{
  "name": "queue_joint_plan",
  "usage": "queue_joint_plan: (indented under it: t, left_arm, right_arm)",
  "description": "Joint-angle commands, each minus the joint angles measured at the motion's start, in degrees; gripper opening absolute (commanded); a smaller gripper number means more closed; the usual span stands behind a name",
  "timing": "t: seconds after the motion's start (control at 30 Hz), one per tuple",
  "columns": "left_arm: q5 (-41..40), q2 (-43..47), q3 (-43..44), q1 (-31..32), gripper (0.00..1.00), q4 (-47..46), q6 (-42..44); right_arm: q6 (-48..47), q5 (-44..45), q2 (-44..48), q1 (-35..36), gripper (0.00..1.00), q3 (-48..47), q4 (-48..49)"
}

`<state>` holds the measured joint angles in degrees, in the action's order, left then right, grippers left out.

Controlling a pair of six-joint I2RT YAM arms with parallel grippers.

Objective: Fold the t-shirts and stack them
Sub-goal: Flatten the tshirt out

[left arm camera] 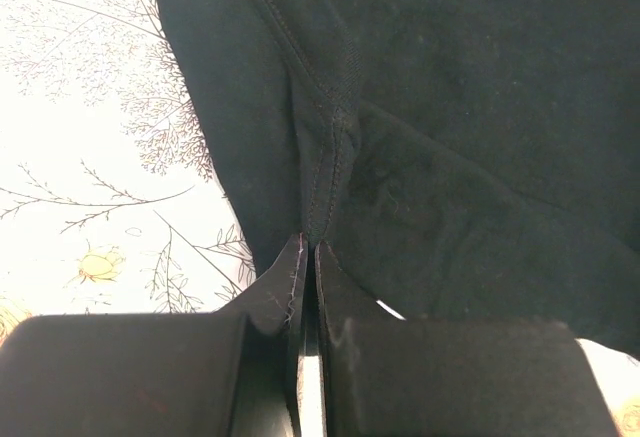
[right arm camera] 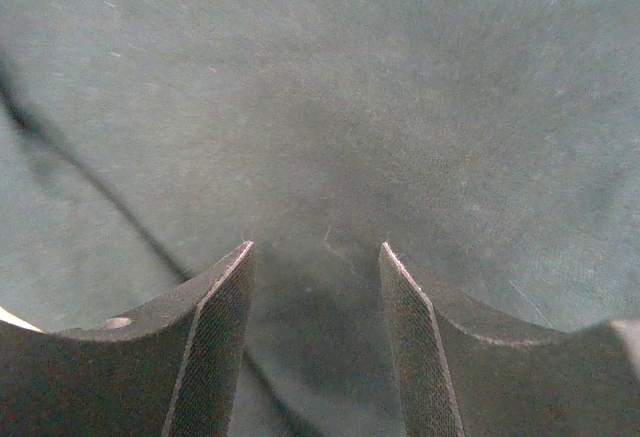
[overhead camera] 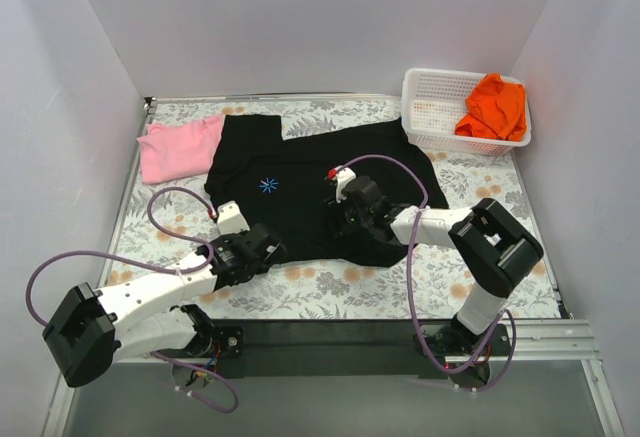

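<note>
— White walls box in the flower-printed desk (overhead camera: 480,287), so my view from here is clean.

— Where are the shirts?

— The black t-shirt (overhead camera: 300,162) lies spread over the middle of the desk, collar toward the left, hem toward the right. The pink t-shirt (overhead camera: 175,149) is folded flat at the far-left corner, touching the black sleeve. The orange t-shirt (overhead camera: 495,107) sits in the white basket (overhead camera: 425,87) at the far-right corner.

— And your pincers?

— My left pincer (left arm camera: 308,257) is closed on the black t-shirt's side seam, down at its near-left corner. The stitched ridge runs straight into the tips. My right pincer (right arm camera: 315,252) has its jaws apart over plain black cloth near the middle of the shirt. Nothing is between them, and I cannot tell whether the tips touch the fabric.

— How do you expect it to handle?

— Light and limp, I'd say. It should sag from any single hold and drag across the printed cover rather than slide. The seams and hem are the firmest parts, so those are where I'd pinch. I'd want the right side taken too, toward the near-right corner of the shirt, so the edge lifts level and doesn't twist.
</note>
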<state>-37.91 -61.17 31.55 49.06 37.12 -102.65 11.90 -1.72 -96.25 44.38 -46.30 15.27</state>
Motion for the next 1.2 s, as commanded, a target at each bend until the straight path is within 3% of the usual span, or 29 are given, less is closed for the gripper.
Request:
queue_joint_plan:
  t: [0.0,0.23,0.33,0.63,1.0,1.03,1.07,1.1,1.13,1.17]
  left_arm:
    - [-1.11,3.5,0.7,0.42,0.0,1.98,-1.67]
    - [-4.63,15.44,5.54,0.69,0.0,16.2,-5.19]
    - [-3.4,19.75,6.94,0.78,0.0,17.63,-5.11]
    - [-4.88,24.6,12.83,0.78,0.0,27.01,-8.08]
    - [-6.47,29.17,16.08,0.78,0.0,31.08,-9.67]
    - [-6.82,29.0,16.43,0.69,0.05,31.95,-10.37]
    - [-7.0,29.0,16.7,0.78,0.2,32.22,-10.29]
    - [-7.0,28.91,17.22,0.78,0.43,31.96,-9.77]
    - [-7.44,28.74,17.49,0.69,0.85,31.26,-8.37]
    - [-7.79,28.21,17.84,0.69,0.96,31.17,-8.01]
  right_arm:
    - [0.75,-0.04,-2.89,0.27,0.47,-2.38,1.87]
    - [1.81,1.45,-7.02,0.18,0.47,-3.79,1.78]
    - [2.16,2.93,-7.46,0.18,0.47,-4.32,1.7]
    - [1.99,3.47,-7.02,-0.26,0.48,-4.58,0.82]
    - [0.58,3.47,-7.56,-0.35,0.48,-6.26,0.29]
    - [-0.12,3.65,-6.51,-0.35,0.48,-6.17,0.2]
    - [-0.47,3.74,-5.63,-0.35,0.48,-5.99,0.2]
    - [-0.74,3.74,-4.84,-0.35,0.48,-5.64,0.2]
    - [-1.35,4.0,-3.26,-0.35,0.48,-5.29,0.2]
    - [-1.62,4.09,-2.38,-0.35,0.48,-5.03,0.29]
